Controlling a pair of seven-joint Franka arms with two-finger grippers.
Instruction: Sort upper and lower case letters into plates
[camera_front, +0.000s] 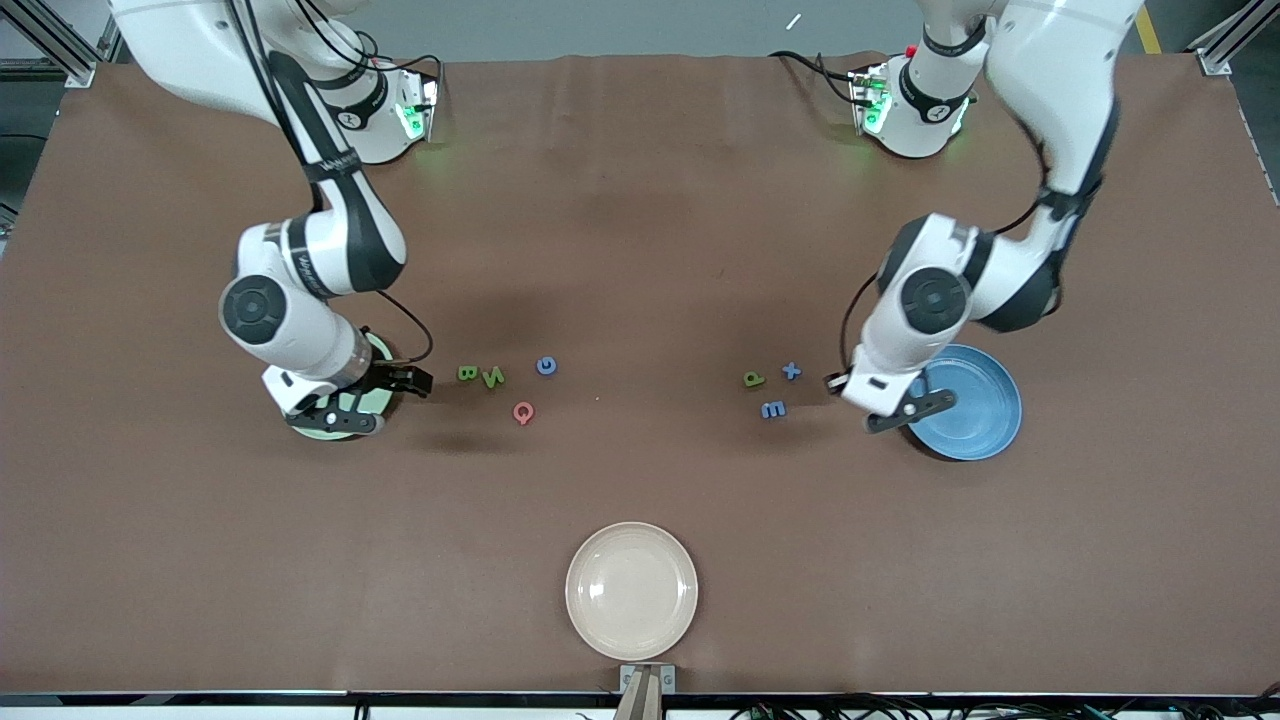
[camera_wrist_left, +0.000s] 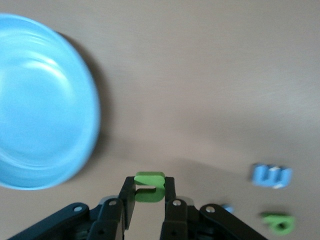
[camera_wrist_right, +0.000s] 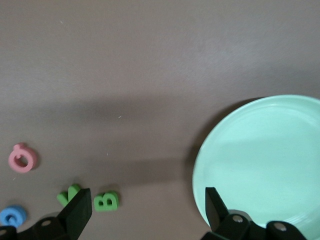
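Plates: one bright blue plate (camera_front: 968, 402), round and shallow, at the left arm's end of the table; one pale mint green plate (camera_wrist_right: 265, 160) of like size at the right arm's end. Left gripper (camera_wrist_left: 149, 196), over bare table beside the blue plate, is clamped on a small green letter (camera_wrist_left: 149, 186). Right gripper (camera_wrist_right: 145, 210) hangs spread wide over the mint plate's edge.

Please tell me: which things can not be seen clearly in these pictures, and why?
- Front view: most of the mint green plate is covered by the right gripper.
- Front view: the left gripper hides its green letter; the left wrist view shows it, too blurred to read.
- Front view: part of the blue plate lies under the left arm.
- Right wrist view: the blue letter is cut by the edge.
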